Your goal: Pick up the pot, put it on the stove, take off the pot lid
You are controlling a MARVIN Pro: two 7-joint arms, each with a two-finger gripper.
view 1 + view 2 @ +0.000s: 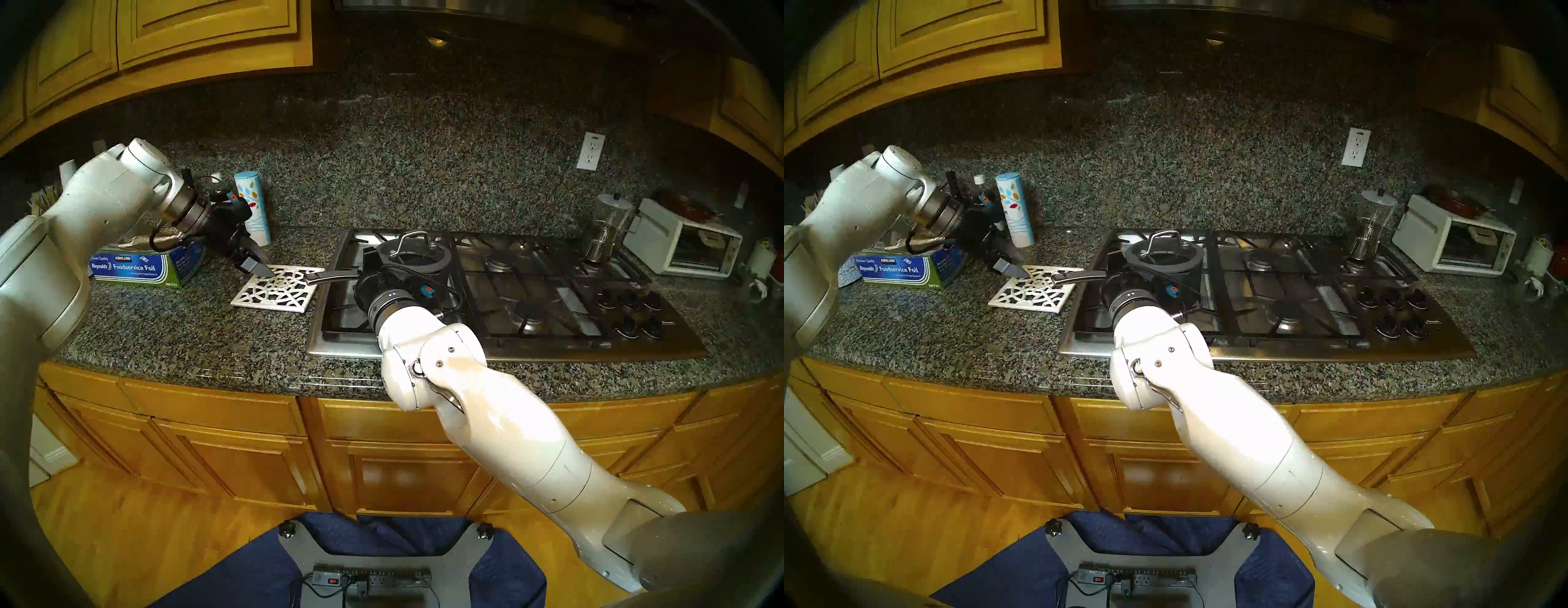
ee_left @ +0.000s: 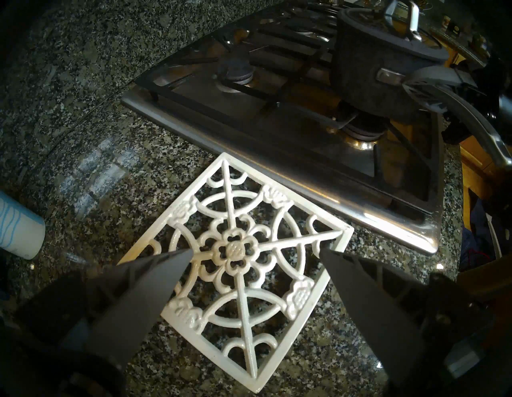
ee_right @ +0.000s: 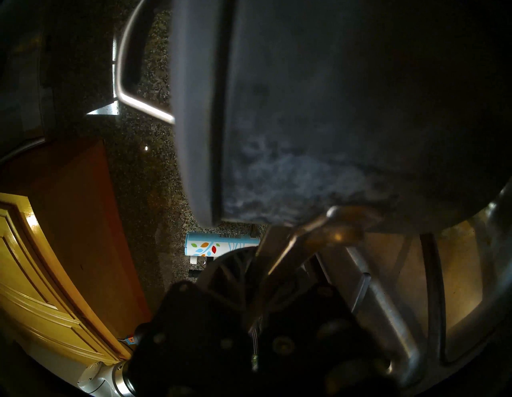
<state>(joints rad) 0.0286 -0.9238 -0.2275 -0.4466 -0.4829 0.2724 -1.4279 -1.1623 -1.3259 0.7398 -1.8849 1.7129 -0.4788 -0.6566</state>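
The right gripper (image 2: 432, 80) was largely hidden, clamped on the long steel handle of the dark blue-grey speckled pot (image 1: 424, 271), held lidded over the stainless steel stove (image 1: 551, 293). The left gripper (image 2: 255, 252) was spread wide, empty.

Your way to the pot lid (image 1: 418, 250) is open from above and behind; the right arm (image 1: 407, 314) blocks the near side. The stove (image 1: 530, 293) grates rightward lie bare (a coffee maker (image 1: 604, 231) stands at the far right corner).
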